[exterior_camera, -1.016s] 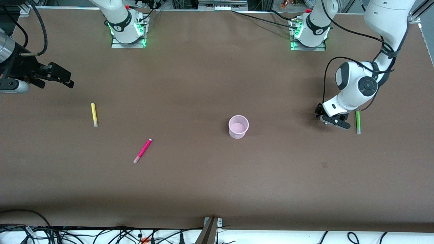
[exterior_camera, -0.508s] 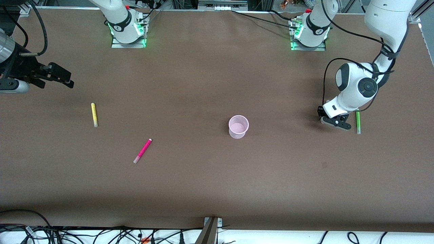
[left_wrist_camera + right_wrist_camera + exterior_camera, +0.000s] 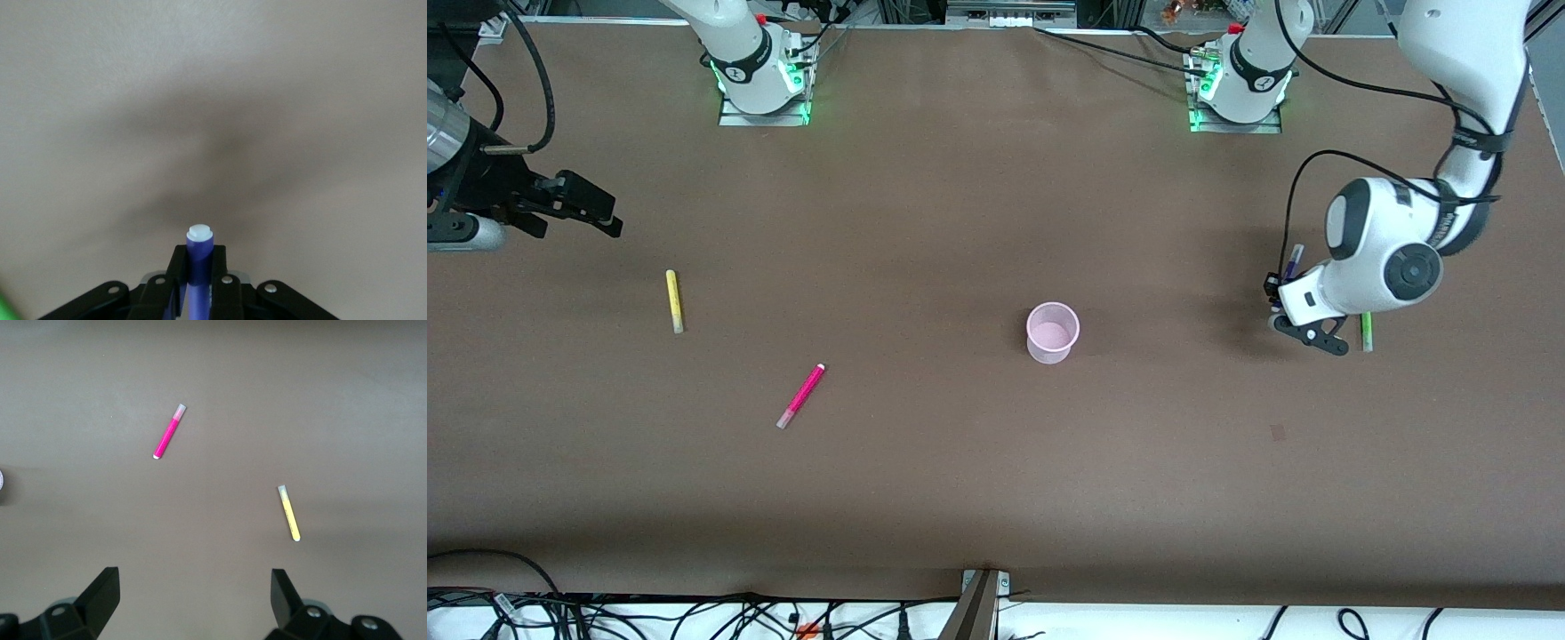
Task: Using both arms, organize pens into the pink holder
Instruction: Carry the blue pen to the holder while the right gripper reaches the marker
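Pens, front view: the purple pen is clamped in the left gripper, up over the table's left-arm end; the green pen lies on the table just beside that gripper, partly hidden by the wrist.
Holder, front view: the pink holder stands upright mid-table, empty as far as can be seen, well apart from the left gripper.
Step in hand: judged as the carry of the first pen to the cup.
Next move: calls for travel over the holder, tipping the pen upright, then release.
Other pens, front view: the yellow pen and the magenta pen lie toward the right arm's end.
Right gripper, front view: waits above the table near the yellow pen.
In the way: nothing lies between gripper and cup.
Left wrist view: fingers pinch the purple pen, pale tip out.
Right wrist view: right gripper fingers spread wide, over the yellow pen and the magenta pen.
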### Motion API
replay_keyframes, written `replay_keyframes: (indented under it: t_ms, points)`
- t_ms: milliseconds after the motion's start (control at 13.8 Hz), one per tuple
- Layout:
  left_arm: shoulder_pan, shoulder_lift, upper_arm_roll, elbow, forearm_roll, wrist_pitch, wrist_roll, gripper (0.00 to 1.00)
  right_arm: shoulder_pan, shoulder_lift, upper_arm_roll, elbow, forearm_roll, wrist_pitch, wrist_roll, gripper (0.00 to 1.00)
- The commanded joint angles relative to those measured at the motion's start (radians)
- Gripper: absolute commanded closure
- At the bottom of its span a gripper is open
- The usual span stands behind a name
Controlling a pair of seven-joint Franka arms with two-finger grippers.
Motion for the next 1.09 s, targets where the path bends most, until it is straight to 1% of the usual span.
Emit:
replay_keyframes:
  t_ms: [0, 73, 145, 290, 363, 435, 580, 653, 798, 943, 1016]
  points:
    - [-0.014, 0.029, -0.002, 0.188, 0.015, -0.234, 0.000, 1.00, 0.041, 0.025, 0.001, 0.019, -0.004, 0.004, 0.012, 0.00]
    - [-0.016, 0.028, -0.002, 0.218, 0.009, -0.265, 0.027, 1.00, 0.048, 0.045, -0.001, 0.019, -0.006, 0.035, 0.009, 0.00]
    - [-0.019, 0.028, -0.019, 0.241, 0.006, -0.281, 0.091, 1.00, 0.048, 0.079, -0.001, 0.019, -0.004, 0.046, 0.001, 0.00]
    - [-0.017, 0.028, -0.048, 0.273, -0.005, -0.276, 0.256, 1.00, 0.046, 0.114, -0.001, 0.019, -0.007, 0.067, -0.001, 0.00]
    - [-0.016, 0.035, -0.051, 0.300, -0.078, -0.275, 0.353, 1.00, 0.048, 0.157, -0.002, 0.019, -0.009, 0.083, -0.001, 0.00]
    - [-0.013, 0.057, -0.051, 0.334, -0.191, -0.276, 0.468, 1.00, 0.046, 0.212, -0.002, 0.020, -0.012, 0.087, -0.007, 0.00]
    - [0.001, 0.119, -0.050, 0.368, -0.423, -0.275, 0.648, 1.00, 0.046, 0.219, -0.004, 0.019, -0.010, 0.101, -0.017, 0.00]
    - [0.013, 0.162, -0.051, 0.376, -0.547, -0.275, 0.740, 1.00, 0.052, 0.219, -0.002, 0.014, -0.004, 0.103, -0.001, 0.00]
    - [0.006, 0.205, -0.051, 0.376, -0.800, -0.275, 0.957, 1.00, 0.051, 0.231, -0.002, 0.000, 0.004, 0.130, 0.001, 0.00]
    - [-0.002, 0.233, -0.063, 0.376, -0.994, -0.278, 1.149, 1.00, 0.051, 0.251, -0.001, -0.027, 0.007, 0.176, 0.004, 0.00]
    - [-0.002, 0.241, -0.083, 0.376, -1.072, -0.278, 1.214, 1.00, 0.051, 0.283, -0.001, -0.032, 0.037, 0.195, 0.015, 0.00]
